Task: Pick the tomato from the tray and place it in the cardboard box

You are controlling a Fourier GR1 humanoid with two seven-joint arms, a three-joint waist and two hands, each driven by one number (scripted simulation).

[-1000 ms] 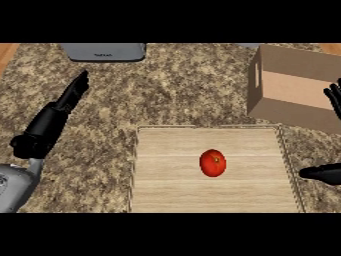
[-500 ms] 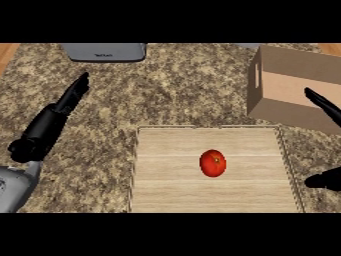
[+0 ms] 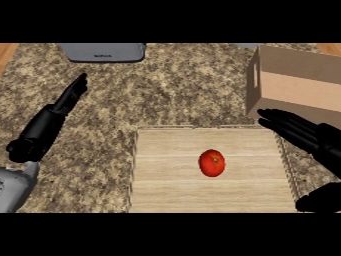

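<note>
Reaching step, judged: the right robot hand [image 3: 313,140] hovers over the tray's [image 3: 173,145] right edge, fingers straight, thumb spread well apart, grasping nothing.

Tomato [image 3: 212,163] lies on the tray, just right of its centre, apart from the fingers. Not yet picked.

Cardboard box [image 3: 298,87] stands just beyond the tray's far right corner, opening upward.

Left robot hand [image 3: 51,122] is left of the tray over the table [image 3: 188,90], fingers straight, released, idle.

Notes for the grasp:
- Bring the right robot hand toward the tray's centre and down, so the tomato sits between fingers and thumb before closing.
- Tomato is round on flat wood and will likely roll if nudged, so come from above, not sideways.
- Lift clear of the tray's rim before heading for the box.
</note>
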